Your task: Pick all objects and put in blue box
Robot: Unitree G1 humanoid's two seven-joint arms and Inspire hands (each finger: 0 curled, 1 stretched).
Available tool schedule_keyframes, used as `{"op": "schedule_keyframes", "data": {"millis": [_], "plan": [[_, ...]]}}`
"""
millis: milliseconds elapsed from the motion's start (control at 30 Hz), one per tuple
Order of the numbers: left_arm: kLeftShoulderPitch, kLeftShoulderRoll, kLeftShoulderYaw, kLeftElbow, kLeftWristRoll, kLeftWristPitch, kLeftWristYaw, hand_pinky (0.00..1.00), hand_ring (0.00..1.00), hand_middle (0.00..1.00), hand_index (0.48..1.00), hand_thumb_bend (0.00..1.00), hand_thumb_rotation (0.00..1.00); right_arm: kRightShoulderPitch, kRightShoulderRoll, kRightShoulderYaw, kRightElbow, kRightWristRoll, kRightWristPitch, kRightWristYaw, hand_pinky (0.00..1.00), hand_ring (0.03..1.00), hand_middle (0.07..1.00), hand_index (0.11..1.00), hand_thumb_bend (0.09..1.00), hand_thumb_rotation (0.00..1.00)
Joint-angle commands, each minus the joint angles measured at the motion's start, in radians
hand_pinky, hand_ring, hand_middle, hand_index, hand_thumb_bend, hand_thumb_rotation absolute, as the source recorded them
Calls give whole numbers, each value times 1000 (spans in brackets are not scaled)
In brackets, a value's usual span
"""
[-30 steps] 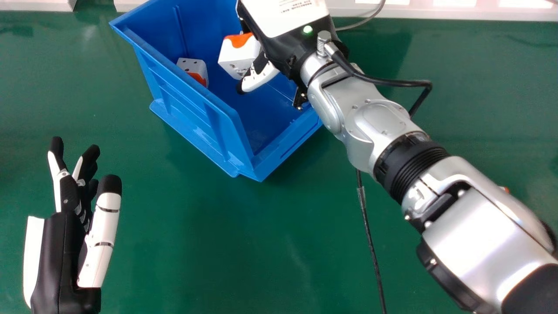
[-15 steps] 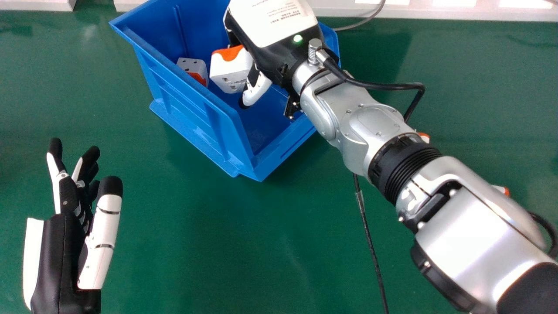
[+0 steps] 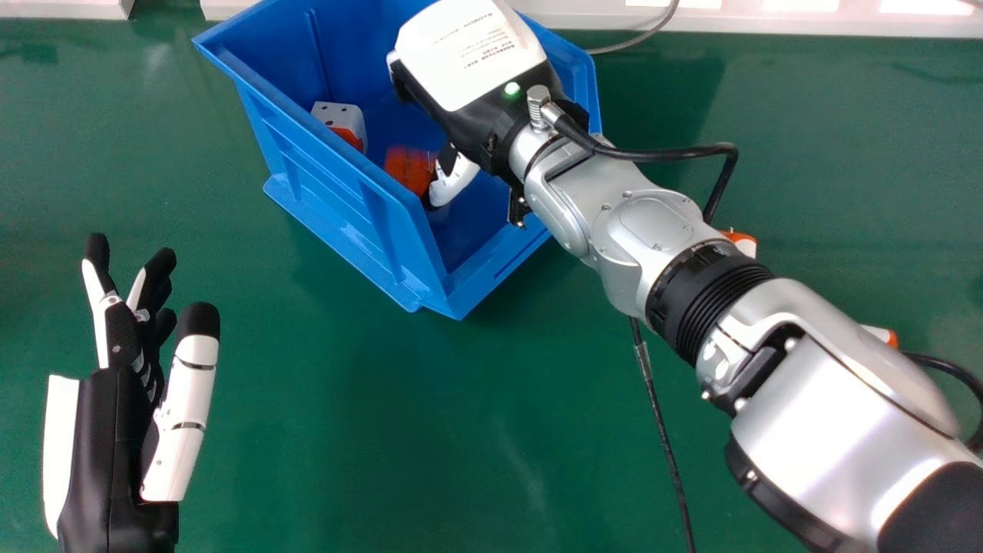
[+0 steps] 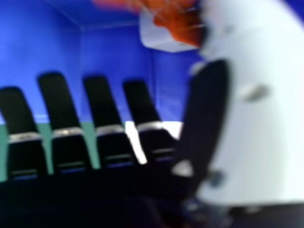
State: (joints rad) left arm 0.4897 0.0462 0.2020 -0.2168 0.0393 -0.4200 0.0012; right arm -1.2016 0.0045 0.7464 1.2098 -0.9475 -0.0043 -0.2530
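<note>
Over the blue box, my right hand is tilted down inside the rim, its fingers mostly hidden by its back. A blurred orange-and-white block is beside its thumb, in the box. Another white block with orange rests against the box's left wall. In the right hand view my right hand has straight, spread fingers, with a white-and-orange block beyond them near the thumb. My left hand is open at the lower left. Two orange-and-white objects stick out from behind the right forearm.
The green table carries a thin black cable below the right forearm. A pale ledge runs along the far edge, with a grey cable near the box's right corner.
My right hand has come down and slightly left in the box. The block it held has left its grasp, dropped lower and turned its orange side up. The left hand has barely moved.
</note>
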Motion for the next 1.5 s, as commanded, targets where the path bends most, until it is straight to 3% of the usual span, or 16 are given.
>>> {"op": "schedule_keyframes", "data": {"millis": [0,200,400,567,600,733,833,967,1067,1133,1267,1300,1467], "plan": [[0,0,0,-22,7,-4,6,946,961,950,951,487,852,-37,-11,7,-22,-5,1,8,804,971,996,948,721,423],[-7,4,1,-24,6,6,8,956,963,952,953,435,823,-30,-21,10,-31,-1,-5,2,799,966,1000,937,725,483],[-17,7,2,-21,8,8,9,966,965,955,955,383,814,-16,-25,-15,-40,22,-8,-46,747,913,964,895,746,390],[-33,15,9,6,8,-12,9,959,965,954,954,483,854,17,-66,-30,-102,22,-9,-92,710,895,956,895,688,313],[-36,18,9,9,2,-10,5,951,962,952,951,489,858,29,-78,-36,-126,25,-12,-102,702,890,951,892,682,288],[-43,28,12,18,-1,-12,0,971,971,956,953,502,848,101,-134,-71,-259,34,-21,-145,710,883,936,877,645,190],[-51,33,16,22,-13,-9,-7,969,971,954,950,480,848,181,-184,-93,-394,24,-7,-181,718,881,928,872,621,165],[-59,32,18,28,-18,-11,-6,959,968,954,949,454,830,327,-265,-128,-623,1,23,-195,730,890,929,880,558,186],[-64,32,18,29,-43,-2,-19,961,968,954,949,445,800,468,-314,-174,-807,-6,49,-196,714,884,934,881,532,236],[-66,33,18,31,-48,1,-25,964,968,953,949,448,785,566,-339,-208,-916,-4,51,-205,719,875,927,876,519,239],[-71,30,17,36,-50,0,-25,960,965,951,947,429,783,759,-362,-274,-1111,5,57,-203,773,895,935,882,464,263],[-73,29,15,36,-61,2,-31,952,961,948,944,437,783,805,-364,-288,-1157,4,61,-197,782,906,942,884,463,265],[-79,30,13,43,-74,3,-44,982,971,959,957,442,789,997,-367,-348,-1337,-2,71,-182,761,905,934,895,489,247]]}}
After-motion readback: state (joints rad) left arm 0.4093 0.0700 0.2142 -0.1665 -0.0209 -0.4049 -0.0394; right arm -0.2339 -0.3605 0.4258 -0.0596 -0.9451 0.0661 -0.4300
